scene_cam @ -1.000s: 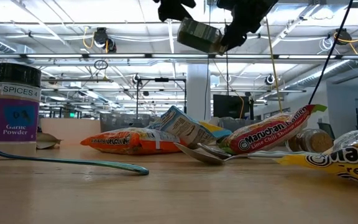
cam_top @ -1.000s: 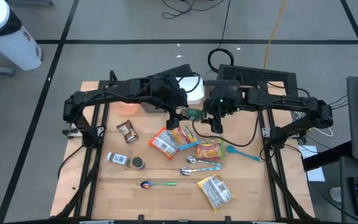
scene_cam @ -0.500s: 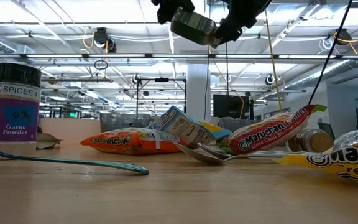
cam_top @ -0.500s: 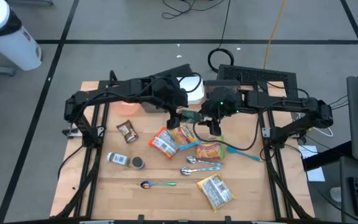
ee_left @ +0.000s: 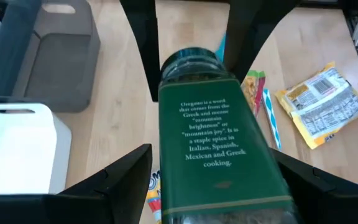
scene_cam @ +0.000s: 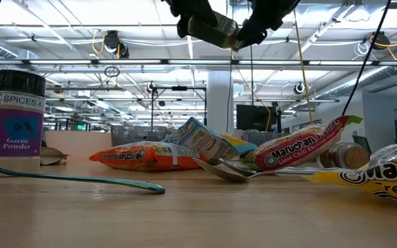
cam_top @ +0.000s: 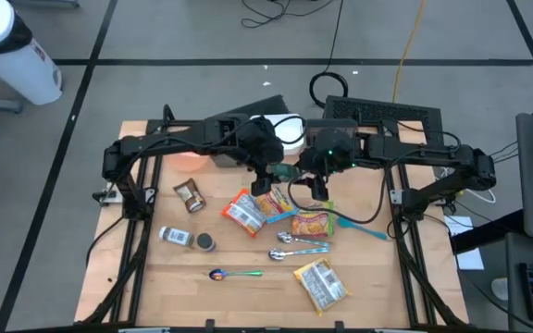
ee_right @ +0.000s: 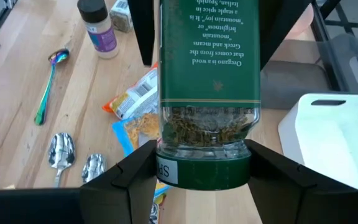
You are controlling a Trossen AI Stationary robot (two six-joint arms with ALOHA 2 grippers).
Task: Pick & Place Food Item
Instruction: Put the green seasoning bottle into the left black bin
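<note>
A clear oregano jar (cam_top: 288, 171) with a green label and green lid hangs high above the middle of the table, lying nearly level between my two grippers. My right gripper (ee_right: 201, 165) is shut on its lid end. My left gripper (ee_left: 216, 162) is open, one finger on either side of the jar's bottom end (ee_left: 225, 199); I see no grip there. In the low view the jar (scene_cam: 212, 31) shows at the top, with my left gripper (scene_cam: 191, 10) to its left and my right gripper (scene_cam: 253, 27) to its right. My right gripper pinches the green lid (ee_right: 197, 173) at the jar's end between its two fingers, one finger on each side. The fingers come from the table's right, slanting down, and the jar sticks out beyond them along their line. The jar is lifted clear, lying slightly tilted.
Below lie noodle packets (cam_top: 311, 222) (cam_top: 320, 282), a snack packet (cam_top: 245, 211), metal spoons (cam_top: 294, 245), a teal spoon (cam_top: 359, 227), a garlic powder jar (cam_top: 176, 237) and another jar (cam_top: 190, 195). A white bin (cam_top: 285, 129) stands at the far edge.
My left gripper has moved a little down, up to the jar, so that its open fingers now stand around the jar's bottom end. The jar, held in my right gripper, has tipped slightly and sits a little higher in the low view.
</note>
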